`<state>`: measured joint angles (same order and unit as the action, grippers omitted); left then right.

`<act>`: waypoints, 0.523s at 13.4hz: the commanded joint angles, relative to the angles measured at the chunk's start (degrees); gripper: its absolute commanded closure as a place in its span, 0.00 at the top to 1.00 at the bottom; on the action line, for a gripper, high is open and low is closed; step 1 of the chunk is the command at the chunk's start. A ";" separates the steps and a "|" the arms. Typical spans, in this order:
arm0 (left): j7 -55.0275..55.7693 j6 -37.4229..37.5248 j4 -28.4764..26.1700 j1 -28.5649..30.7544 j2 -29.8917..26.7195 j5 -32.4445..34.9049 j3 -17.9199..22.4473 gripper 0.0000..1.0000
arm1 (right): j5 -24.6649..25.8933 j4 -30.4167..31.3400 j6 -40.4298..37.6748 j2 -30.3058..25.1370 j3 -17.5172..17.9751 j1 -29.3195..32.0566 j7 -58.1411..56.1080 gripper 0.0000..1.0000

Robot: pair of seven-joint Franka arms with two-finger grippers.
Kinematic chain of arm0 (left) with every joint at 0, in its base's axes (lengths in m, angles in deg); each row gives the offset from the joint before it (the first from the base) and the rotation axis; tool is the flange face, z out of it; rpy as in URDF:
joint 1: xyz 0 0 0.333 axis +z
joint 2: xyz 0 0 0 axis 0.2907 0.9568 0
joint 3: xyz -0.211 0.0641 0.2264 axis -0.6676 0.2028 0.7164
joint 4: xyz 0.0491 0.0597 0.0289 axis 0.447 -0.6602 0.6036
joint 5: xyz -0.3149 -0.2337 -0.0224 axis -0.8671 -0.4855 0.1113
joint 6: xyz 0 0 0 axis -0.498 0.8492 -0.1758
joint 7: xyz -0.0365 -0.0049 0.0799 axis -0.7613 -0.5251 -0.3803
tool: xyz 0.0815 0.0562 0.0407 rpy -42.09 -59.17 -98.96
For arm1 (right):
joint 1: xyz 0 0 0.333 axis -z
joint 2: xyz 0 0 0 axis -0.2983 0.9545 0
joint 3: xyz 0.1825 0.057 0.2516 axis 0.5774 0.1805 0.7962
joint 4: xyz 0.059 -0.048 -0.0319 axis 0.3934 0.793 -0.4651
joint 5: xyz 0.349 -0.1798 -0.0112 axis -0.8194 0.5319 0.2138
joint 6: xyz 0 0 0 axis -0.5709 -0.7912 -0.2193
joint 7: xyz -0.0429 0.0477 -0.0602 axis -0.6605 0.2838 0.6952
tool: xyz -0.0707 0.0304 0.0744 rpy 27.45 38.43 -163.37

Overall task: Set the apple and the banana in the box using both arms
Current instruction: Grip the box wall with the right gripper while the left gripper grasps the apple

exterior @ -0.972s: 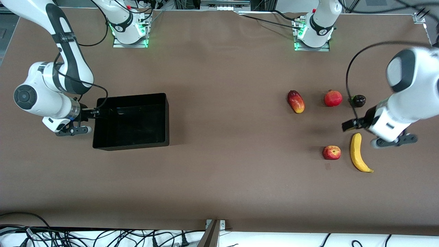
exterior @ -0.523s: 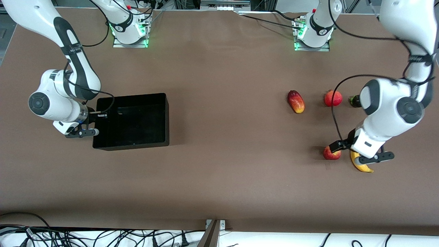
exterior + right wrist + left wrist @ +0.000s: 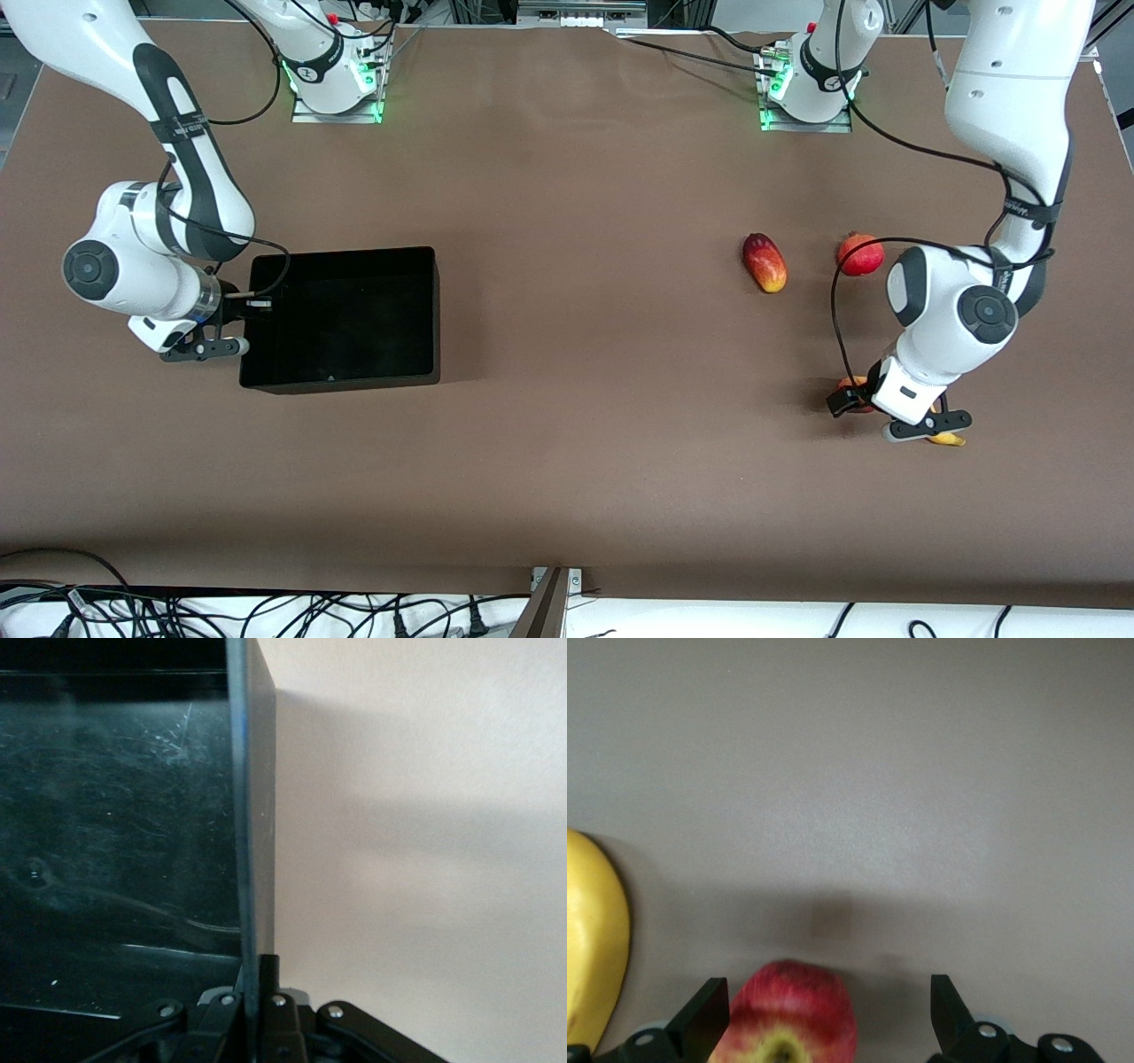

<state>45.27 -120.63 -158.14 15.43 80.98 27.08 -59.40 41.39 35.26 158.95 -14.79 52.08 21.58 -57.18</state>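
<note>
Now, line by line:
Right gripper: the black two-finger right gripper is sitting at mid-left of the front view, its jaws pinched tight on the wall of the box.
Box: the shallow glossy black plastic box is resting at left of centre; in the right wrist view its thin wall is running upward from between the closed fingers.
Left gripper: the black left gripper is standing low over the apple at lower right of the front view, jaws spread wide, one fingertip on each side of the fruit.
Apple: the small round red-and-yellow apple is lying between those open fingers, not yet gripped.
Banana: the long curved yellow banana is lying just beside the apple, at the left edge of the left wrist view.
Other fruit: an elongated red-yellow fruit and a round red crowned fruit are lying higher in the front view.
</note>
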 commanded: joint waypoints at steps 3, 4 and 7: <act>0.32 -6.68 -2.12 -0.03 2.37 1.27 0.92 1.00 | -6.03 -8.98 -10.15 -2.14 2.47 -5.34 3.88 0.00; 0.23 -7.47 -2.56 -0.03 2.55 1.27 1.01 1.00 | -6.40 -9.43 -10.15 -2.05 2.47 -8.15 7.12 0.00; 0.40 -7.48 -3.70 -0.11 1.68 1.27 1.27 1.00 | -6.40 -10.13 -9.45 -0.82 2.47 -18.17 21.44 0.00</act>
<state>45.23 -127.23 -160.29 15.50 84.00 27.17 -58.48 35.88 26.34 150.15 -16.41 54.90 9.30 -43.03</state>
